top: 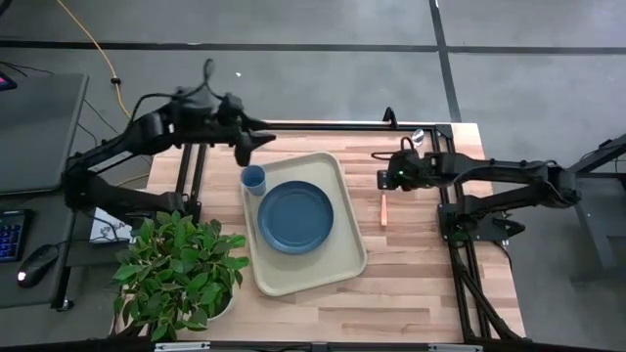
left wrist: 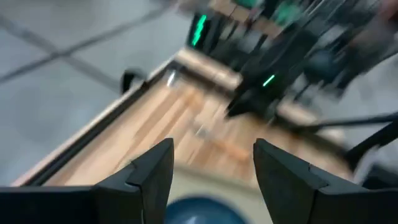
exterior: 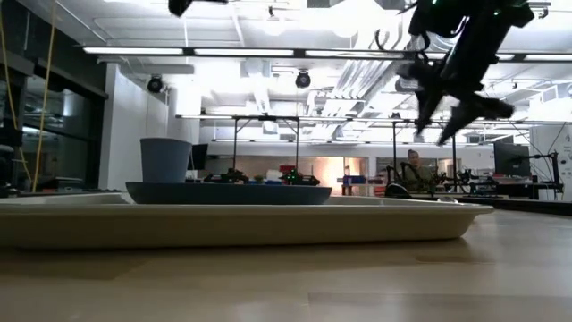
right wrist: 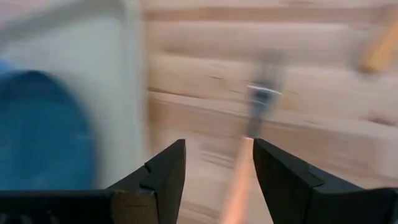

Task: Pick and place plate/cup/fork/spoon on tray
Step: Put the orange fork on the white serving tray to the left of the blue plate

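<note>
The beige tray (top: 337,259) lies mid-table. The dark blue plate (top: 295,217) rests flat on it, and the light-blue cup (top: 253,179) stands upright at the tray's far left corner. My left gripper (top: 245,147) hovers open and empty just beyond the cup. My right gripper (top: 383,178) is open and raised well above the table (exterior: 451,112), right of the tray. An orange-handled utensil (top: 383,209) lies on the wood below it and shows between its fingers in the right wrist view (right wrist: 239,180). Its silver head (right wrist: 262,93) is blurred. A shiny piece (top: 418,135) lies by the far edge.
A potted green plant (top: 181,269) stands at the near left corner, close to the tray. A black frame rail (top: 323,125) runs along the far edge. Bare wood lies right of the tray and along the near edge. A second orange handle (right wrist: 379,46) shows in the right wrist view.
</note>
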`<state>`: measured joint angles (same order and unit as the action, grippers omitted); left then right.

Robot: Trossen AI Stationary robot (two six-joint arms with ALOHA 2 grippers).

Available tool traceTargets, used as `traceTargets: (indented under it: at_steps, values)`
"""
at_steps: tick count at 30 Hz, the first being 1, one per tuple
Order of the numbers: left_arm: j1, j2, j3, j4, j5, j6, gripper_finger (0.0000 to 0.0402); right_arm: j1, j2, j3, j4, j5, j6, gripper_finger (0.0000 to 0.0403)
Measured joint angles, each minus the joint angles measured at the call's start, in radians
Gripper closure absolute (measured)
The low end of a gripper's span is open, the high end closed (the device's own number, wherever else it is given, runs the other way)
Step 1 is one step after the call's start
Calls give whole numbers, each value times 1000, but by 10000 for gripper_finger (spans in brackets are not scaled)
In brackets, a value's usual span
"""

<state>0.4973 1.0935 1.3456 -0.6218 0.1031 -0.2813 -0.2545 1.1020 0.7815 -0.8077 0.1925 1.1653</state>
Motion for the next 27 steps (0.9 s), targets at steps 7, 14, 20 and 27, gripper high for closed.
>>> traceTargets:
  at_steps: [7,14,20,27]
  values:
    - [0,-134,-157,210,44,-99,199,46,221,-12,10,-16,60,224]
    - [0,-181,-193,241,44,-155,198,72,405,-10,80,52,133,224]
    - [0,-189,-193,269,44,-161,197,69,479,-8,159,68,159,224]
    - [0,-190,-193,270,45,-161,197,80,524,-6,146,87,200,243]
